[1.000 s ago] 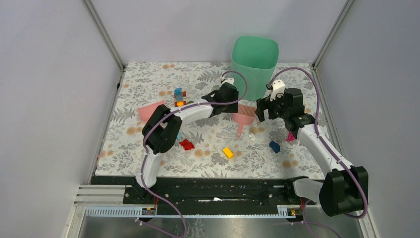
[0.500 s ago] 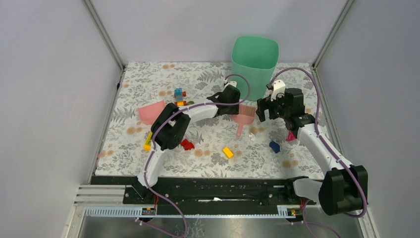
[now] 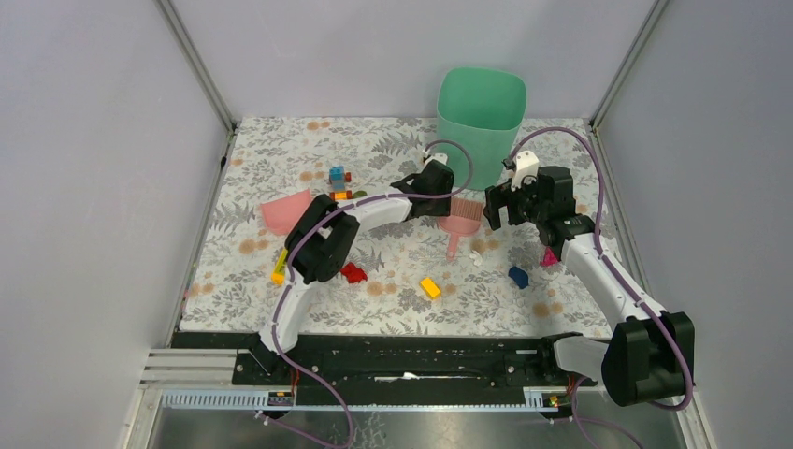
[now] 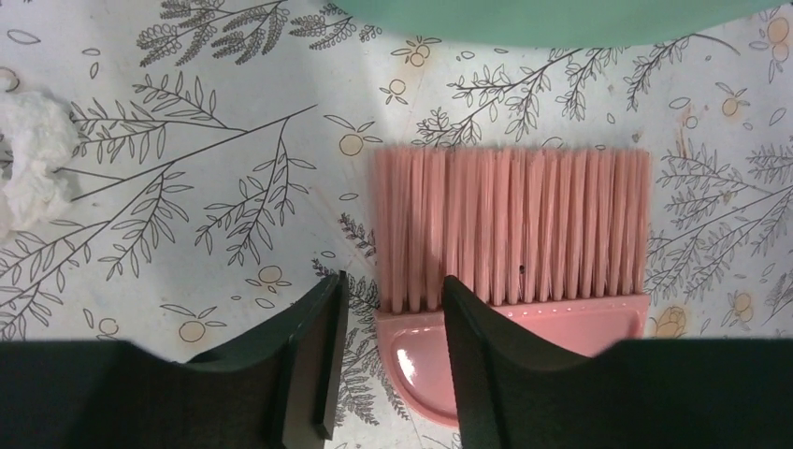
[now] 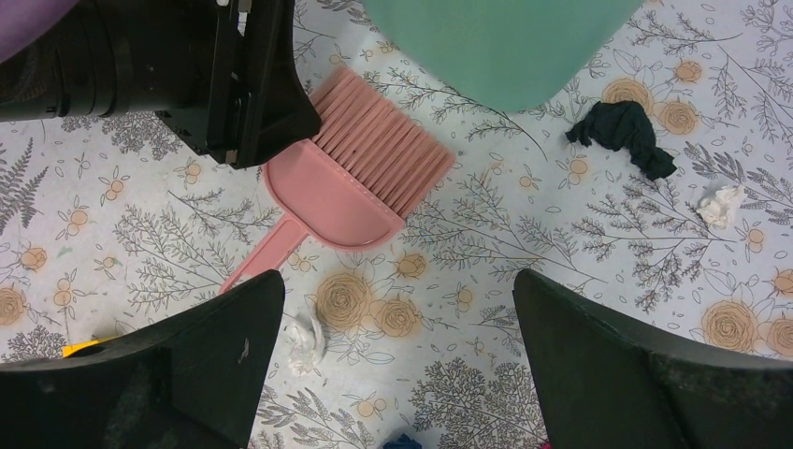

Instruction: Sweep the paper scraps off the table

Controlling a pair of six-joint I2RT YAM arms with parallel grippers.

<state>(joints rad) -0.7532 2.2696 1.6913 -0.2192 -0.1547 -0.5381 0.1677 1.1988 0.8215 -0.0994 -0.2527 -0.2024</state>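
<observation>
A pink hand brush (image 3: pixel 458 224) lies on the flower-printed table (image 3: pixel 281 150) in front of the green bin (image 3: pixel 481 122). My left gripper (image 4: pixel 393 290) stands partly open astride the left corner of the brush head (image 4: pixel 510 234). One finger is over the bare cover, the other over the brush back, with a gap still showing. White paper scraps lie near the brush: one scrap (image 4: pixel 33 154) left of the bristles, one scrap (image 5: pixel 304 341) by the handle, another scrap (image 5: pixel 720 204) further right. My right gripper (image 5: pixel 397 309) hangs wide open above the cover, holding nothing.
A pink dustpan (image 3: pixel 285 210) lies at mid left. Toy bricks are scattered about: yellow (image 3: pixel 429 287) ones and a stacked cluster (image 3: pixel 338 178), with crumpled red and blue bits. A dark crumpled bit (image 5: pixel 622 131) lies near the bin. Cage posts and walls ring the table.
My left arm has swung its elbow to the right and the gripper has edged onto the brush, its jaws narrowing. The right arm has not moved.
</observation>
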